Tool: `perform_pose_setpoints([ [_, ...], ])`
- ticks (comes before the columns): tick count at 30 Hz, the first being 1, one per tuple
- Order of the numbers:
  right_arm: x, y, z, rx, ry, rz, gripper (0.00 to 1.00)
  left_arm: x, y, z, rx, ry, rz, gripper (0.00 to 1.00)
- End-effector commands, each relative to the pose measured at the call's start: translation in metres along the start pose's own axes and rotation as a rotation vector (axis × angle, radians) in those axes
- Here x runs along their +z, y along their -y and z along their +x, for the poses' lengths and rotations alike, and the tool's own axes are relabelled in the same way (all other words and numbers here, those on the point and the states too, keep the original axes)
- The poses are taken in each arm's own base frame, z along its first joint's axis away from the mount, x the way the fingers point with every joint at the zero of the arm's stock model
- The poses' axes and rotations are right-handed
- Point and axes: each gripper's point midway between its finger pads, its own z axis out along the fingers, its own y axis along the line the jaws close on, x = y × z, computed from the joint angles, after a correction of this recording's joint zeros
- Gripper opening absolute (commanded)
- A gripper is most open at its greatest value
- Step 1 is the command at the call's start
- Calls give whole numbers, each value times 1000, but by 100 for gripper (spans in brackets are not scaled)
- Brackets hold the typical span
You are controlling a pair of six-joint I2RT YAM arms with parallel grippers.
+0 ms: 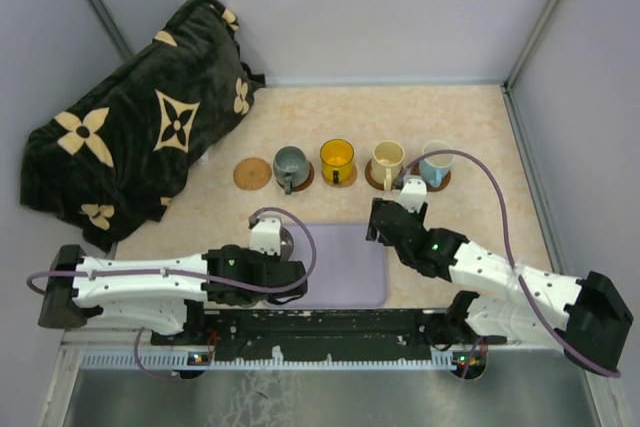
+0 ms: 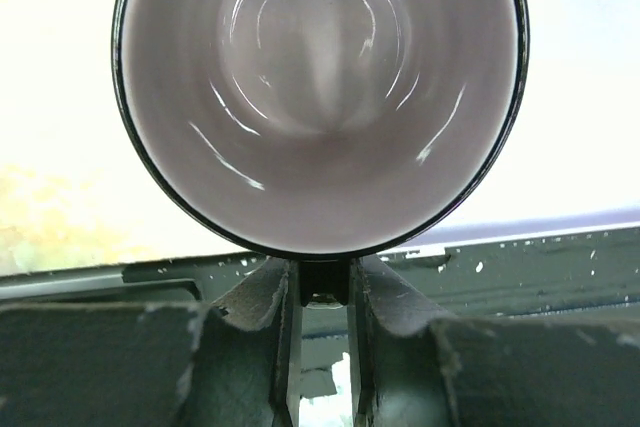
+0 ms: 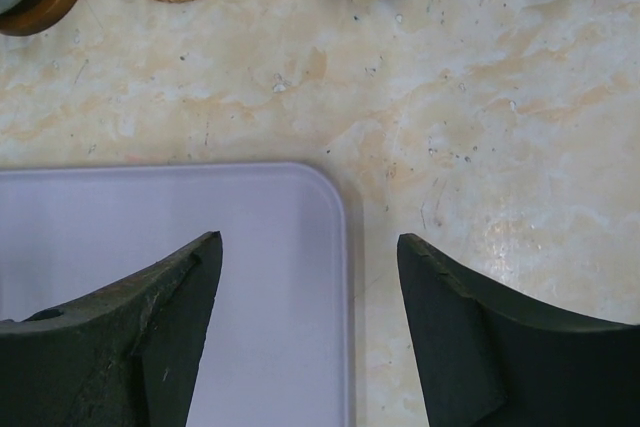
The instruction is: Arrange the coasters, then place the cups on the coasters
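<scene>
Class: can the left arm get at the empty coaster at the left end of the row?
Probably yes. The empty coaster lies ahead of the left claw, which grips the purple cup; only the blanket lies near its left.

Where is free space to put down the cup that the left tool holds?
The empty coaster, between the blanket and the grey-green cup, is free. The table behind the row is bare too. From that cup to the blue cup the row is crowded.

Grey walls (image 1: 350, 7), marbled beige tabletop (image 1: 480, 127)
</scene>
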Motion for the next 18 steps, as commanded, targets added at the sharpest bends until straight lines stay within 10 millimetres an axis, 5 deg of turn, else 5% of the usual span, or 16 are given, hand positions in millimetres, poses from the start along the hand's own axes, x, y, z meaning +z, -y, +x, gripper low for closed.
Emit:
perform_pose_setpoints([
  [1,9,-11,-5,17,37,-26,71,-5,-11,-51,-41,164,-17,0],
  [18,24,-26,-4,-16,28,-24,68,53,-58,-157,-62,319,-37,0],
])
